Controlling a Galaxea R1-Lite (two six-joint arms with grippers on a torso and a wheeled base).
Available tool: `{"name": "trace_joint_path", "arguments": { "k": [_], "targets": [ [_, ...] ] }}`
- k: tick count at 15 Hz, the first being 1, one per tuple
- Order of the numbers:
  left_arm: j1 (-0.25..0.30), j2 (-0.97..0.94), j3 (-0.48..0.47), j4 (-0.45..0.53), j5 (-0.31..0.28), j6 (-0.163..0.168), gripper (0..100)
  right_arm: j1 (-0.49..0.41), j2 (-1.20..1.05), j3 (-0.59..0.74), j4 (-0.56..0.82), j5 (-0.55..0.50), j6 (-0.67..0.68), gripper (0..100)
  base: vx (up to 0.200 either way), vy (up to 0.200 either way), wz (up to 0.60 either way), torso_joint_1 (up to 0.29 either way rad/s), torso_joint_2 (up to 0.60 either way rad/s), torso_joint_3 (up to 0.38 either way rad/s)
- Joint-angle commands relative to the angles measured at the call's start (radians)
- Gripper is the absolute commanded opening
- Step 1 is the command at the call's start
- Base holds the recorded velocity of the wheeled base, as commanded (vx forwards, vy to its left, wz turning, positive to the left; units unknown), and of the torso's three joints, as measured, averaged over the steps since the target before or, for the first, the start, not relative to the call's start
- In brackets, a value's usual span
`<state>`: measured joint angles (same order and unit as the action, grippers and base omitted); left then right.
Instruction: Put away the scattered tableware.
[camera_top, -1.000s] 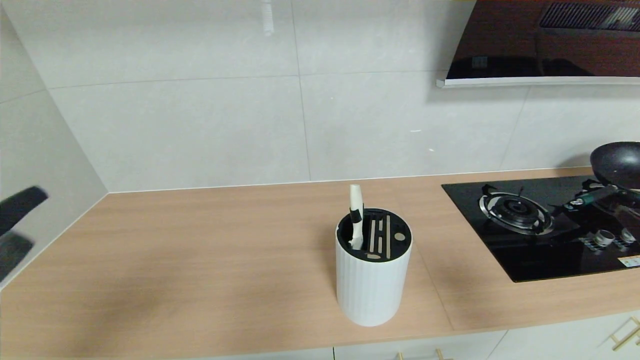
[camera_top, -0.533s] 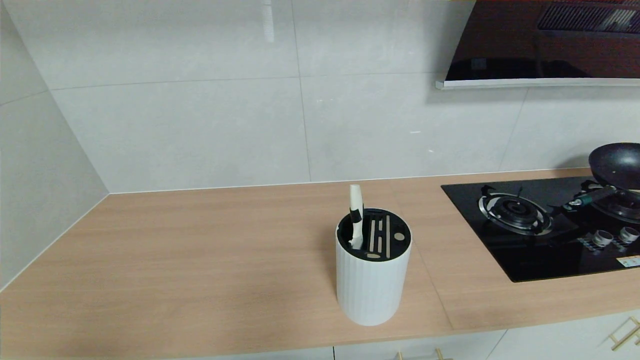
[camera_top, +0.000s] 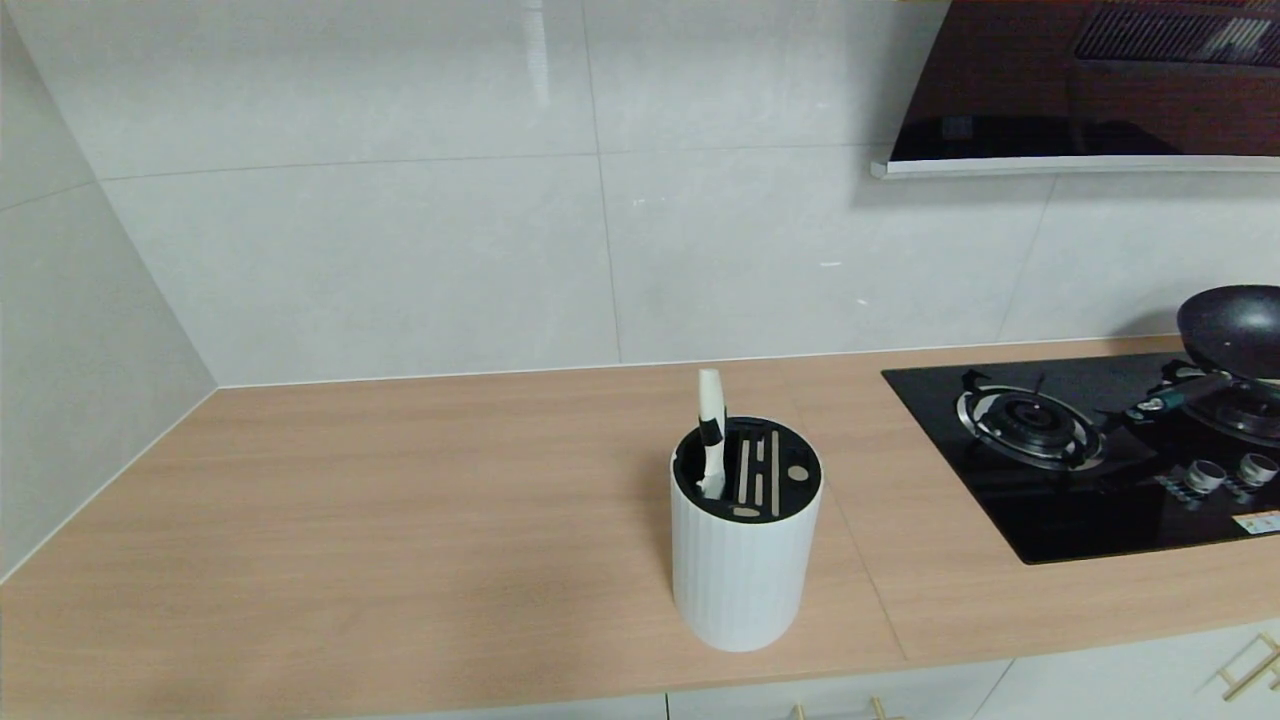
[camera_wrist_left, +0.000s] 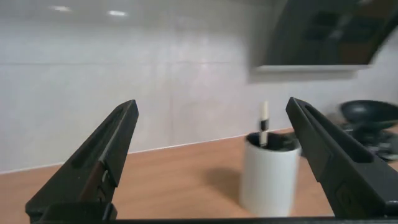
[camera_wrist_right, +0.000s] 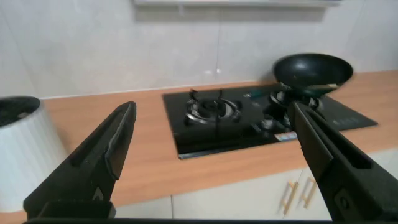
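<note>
The left pincer (camera_wrist_left: 210, 104) has moved lower.

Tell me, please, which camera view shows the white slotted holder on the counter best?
The head view: it looks down on the white holder, showing its whole body, the slotted dark top and the white-handled utensil standing in it. The left wrist view shows it side-on; the right wrist view catches part of its wall and rim.

- L hand (camera_wrist_left: 211, 104): two black fingers (camera_wrist_left: 102, 158) seen; long, wedge-shaped, tapered to the tips.
- R hand (camera_wrist_right: 212, 107): same black matte build; flat inner faces noted.
</note>
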<state>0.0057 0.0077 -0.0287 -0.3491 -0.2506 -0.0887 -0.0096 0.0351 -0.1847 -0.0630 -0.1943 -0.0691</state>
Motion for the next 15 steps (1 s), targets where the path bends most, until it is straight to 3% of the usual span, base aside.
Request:
{"name": "trace_joint_path", "arguments": {
  "k": [1, 2, 3, 6, 8, 10, 15],
  "targets": [
    [0.003, -0.008, 0.027, 0.157, 0.103, 0.096, 100, 0.003, -0.035, 0.128, -0.052, 0.006, 0.003, 100, 0.000, 0.000, 0.00, 0.000, 0.00, 0.000],
    [0.003, -0.008, 0.029, 0.266, 0.177, 0.145, 100, 0.003, -0.035, 0.179, -0.107, 0.006, 0.003, 100, 0.000, 0.000, 0.00, 0.000, 0.00, 0.000],
    [0.003, -0.006, 0.029, 0.355, 0.228, 0.172, 100, 0.003, -0.035, 0.183, -0.098, 0.012, 0.022, 100, 0.000, 0.000, 0.00, 0.000, 0.00, 0.000],
    [0.002, -0.008, 0.029, 0.351, 0.225, 0.158, 100, 0.003, -0.035, 0.185, -0.003, 0.027, 0.048, 100, 0.000, 0.000, 0.00, 0.000, 0.00, 0.000],
    [0.002, -0.008, 0.029, 0.349, 0.225, 0.101, 100, 0.003, -0.035, 0.183, 0.020, 0.030, 0.084, 100, 0.000, 0.000, 0.00, 0.000, 0.00, 0.000],
    [0.002, -0.008, 0.029, 0.349, 0.225, 0.099, 100, 0.005, -0.034, 0.182, 0.080, 0.150, 0.092, 100, 0.000, 0.000, 0.00, 0.000, 0.00, 0.000],
    [0.002, -0.008, 0.029, 0.349, 0.225, 0.099, 100, 0.005, -0.034, 0.182, 0.072, 0.193, 0.057, 100, 0.000, 0.000, 0.00, 0.000, 0.00, 0.000]
  ]
}}
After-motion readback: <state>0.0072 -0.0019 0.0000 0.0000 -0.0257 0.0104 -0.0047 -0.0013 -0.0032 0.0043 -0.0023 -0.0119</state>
